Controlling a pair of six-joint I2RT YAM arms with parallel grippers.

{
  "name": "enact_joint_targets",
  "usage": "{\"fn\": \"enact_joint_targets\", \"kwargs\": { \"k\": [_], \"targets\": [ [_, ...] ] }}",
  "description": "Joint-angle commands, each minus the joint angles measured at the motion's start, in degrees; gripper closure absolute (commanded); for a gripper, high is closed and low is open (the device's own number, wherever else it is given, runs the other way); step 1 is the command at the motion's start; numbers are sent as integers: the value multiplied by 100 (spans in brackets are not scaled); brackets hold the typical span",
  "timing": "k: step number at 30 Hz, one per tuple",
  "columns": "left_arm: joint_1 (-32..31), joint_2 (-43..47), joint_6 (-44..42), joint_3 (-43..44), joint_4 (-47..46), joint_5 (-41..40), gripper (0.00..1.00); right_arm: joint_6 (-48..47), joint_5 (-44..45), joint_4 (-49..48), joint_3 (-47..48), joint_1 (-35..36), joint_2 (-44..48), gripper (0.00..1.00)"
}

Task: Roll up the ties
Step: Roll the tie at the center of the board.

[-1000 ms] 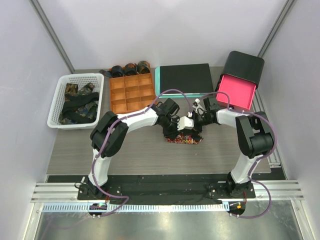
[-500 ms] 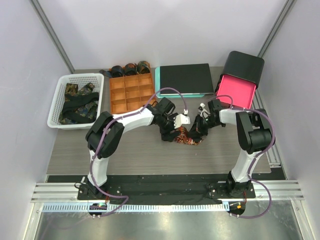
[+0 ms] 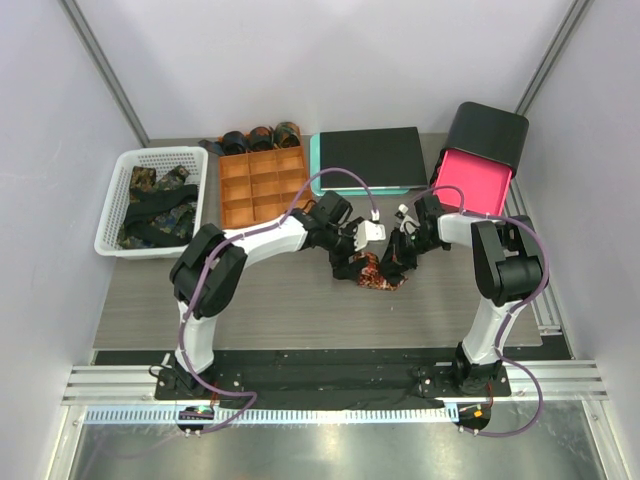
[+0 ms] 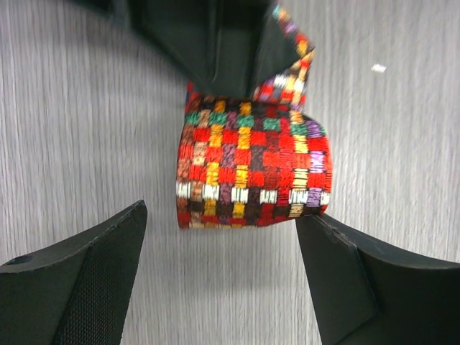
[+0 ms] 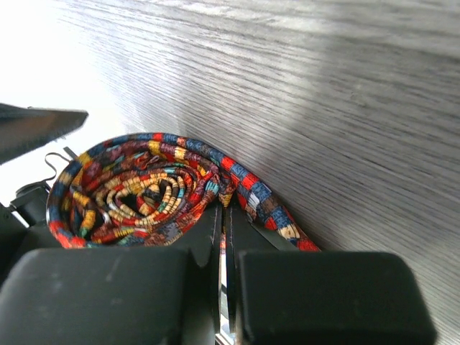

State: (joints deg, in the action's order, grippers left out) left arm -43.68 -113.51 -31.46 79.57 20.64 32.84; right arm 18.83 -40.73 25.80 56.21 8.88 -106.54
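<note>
Woven red-orange check fabric, the tie (image 4: 251, 169) lies coiled on the bench (image 4: 65, 108) between the two arms. It is judged light, soft and prone to unwinding, so it is best taken across the outer wrap. The left end effector (image 4: 223, 219) is spread wide around it without contact. The right end effector (image 5: 224, 237) is pressed together on the loose tail. No writing can be read.

A white basket (image 3: 112, 205) is set at the far left of the table (image 3: 300, 310). An orange compartment tray (image 3: 262, 187) is placed just beside it, followed by a black pad on a teal base (image 3: 366, 157). A black box with a pink inside (image 3: 480, 165) is seen at the far right.
</note>
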Motion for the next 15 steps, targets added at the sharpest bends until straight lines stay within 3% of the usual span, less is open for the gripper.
{"fn": "enact_joint_targets", "kwargs": {
  "k": [1, 10, 12, 15],
  "targets": [
    [-184, -39, 44, 23, -544, 416, 16, -380, 759, 171, 22, -1, -165, 99],
    [-316, -320, 61, 120, -456, 531, 21, -433, 777, 188, 40, -1, -218, 99],
    [-316, -320, 26, 85, -395, 461, 27, -442, 760, 206, 40, -1, -209, 99],
    [-316, -338, 70, 67, -333, 355, 47, -476, 698, 258, 136, -1, -235, 98]
  ]
}}
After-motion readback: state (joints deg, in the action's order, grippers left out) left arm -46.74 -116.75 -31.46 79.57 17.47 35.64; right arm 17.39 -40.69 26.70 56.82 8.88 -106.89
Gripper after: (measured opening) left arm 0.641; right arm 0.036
